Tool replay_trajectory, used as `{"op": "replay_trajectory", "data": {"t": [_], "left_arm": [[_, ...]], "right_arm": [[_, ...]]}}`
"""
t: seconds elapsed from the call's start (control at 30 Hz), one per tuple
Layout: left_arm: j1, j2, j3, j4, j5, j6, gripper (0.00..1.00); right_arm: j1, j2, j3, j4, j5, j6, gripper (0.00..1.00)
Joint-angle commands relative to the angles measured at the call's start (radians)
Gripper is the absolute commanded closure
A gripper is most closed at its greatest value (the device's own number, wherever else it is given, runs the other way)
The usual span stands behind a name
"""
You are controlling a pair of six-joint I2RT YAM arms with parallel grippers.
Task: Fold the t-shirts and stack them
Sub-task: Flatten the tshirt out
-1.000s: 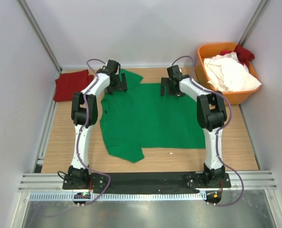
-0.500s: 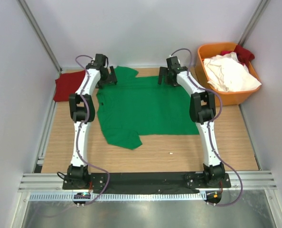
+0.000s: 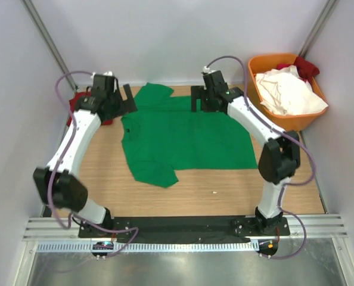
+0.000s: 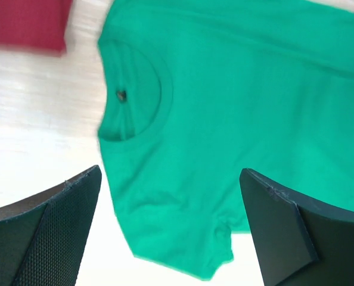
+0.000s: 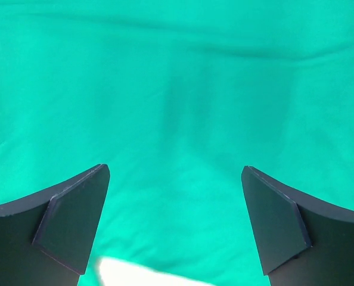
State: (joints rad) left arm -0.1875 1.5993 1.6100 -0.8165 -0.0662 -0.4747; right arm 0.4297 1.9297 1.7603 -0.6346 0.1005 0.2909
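A bright green t-shirt point(image 3: 186, 137) lies spread flat on the wooden table, its collar point(image 4: 132, 89) to the left and one sleeve point(image 3: 153, 176) towards the near edge. My left gripper point(image 3: 128, 98) hovers open above the shirt's far left corner; in the left wrist view the gripper point(image 4: 170, 173) holds nothing, with the collar point(image 4: 183, 238) below it. My right gripper point(image 3: 199, 101) hangs open over the shirt's far edge, and its view point(image 5: 175, 168) is filled with green cloth. A dark red t-shirt point(image 3: 75, 104) lies at the far left, mostly hidden by my left arm.
An orange bin point(image 3: 302, 122) stands at the back right, holding a crumpled white shirt point(image 3: 287, 92) and a red one point(image 3: 305, 65). Grey walls close in the table on three sides. The arm bases sit on a black rail along the near edge.
Both grippers have drawn back and left from the shirt's far edge, and the shirt has slid a little away from me. My left arm's elbow has swung far out to the left.
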Motion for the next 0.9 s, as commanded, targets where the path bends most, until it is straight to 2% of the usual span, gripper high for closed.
{"op": "replay_trajectory", "data": {"t": [0.0,0.07,0.1,0.17,0.23,0.33,0.4,0.5,0.63,0.87], "left_arm": [[-0.013,-0.177,-0.322,0.039,0.032,-0.079,0.02],[-0.027,-0.345,-0.424,0.028,0.032,-0.091,0.02],[-0.036,-0.401,-0.493,0.016,0.025,-0.094,0.02],[-0.036,-0.516,-0.538,-0.022,0.014,-0.1,0.03],[-0.038,-0.678,-0.582,-0.075,-0.006,-0.101,0.02],[-0.038,-0.873,-0.622,-0.116,-0.067,-0.087,0.01],[-0.04,-0.988,-0.642,-0.137,-0.112,-0.122,0.0],[-0.04,-1.078,-0.666,-0.116,-0.051,-0.122,0.0],[-0.04,-1.197,-0.708,-0.078,-0.044,-0.143,0.0],[-0.04,-1.205,-0.717,-0.075,-0.04,-0.142,0.0]], "right_arm": [[0.169,-0.181,-0.228,0.062,-0.002,0.06,0.01],[0.257,-0.265,-0.312,0.098,0.011,0.096,0.05],[0.311,-0.279,-0.364,0.119,0.025,0.131,0.11],[0.449,-0.294,-0.39,0.136,0.064,0.155,0.2],[0.576,-0.273,-0.398,0.162,0.105,0.156,0.25],[0.697,-0.161,-0.34,0.139,0.165,0.126,0.34],[0.731,-0.039,-0.258,0.083,0.215,0.116,0.36],[0.782,0.09,-0.164,0.047,0.24,0.077,0.39],[0.82,0.169,-0.113,0.039,0.231,0.057,0.38],[0.84,0.27,-0.038,0.0,0.258,0.019,0.39]]}}
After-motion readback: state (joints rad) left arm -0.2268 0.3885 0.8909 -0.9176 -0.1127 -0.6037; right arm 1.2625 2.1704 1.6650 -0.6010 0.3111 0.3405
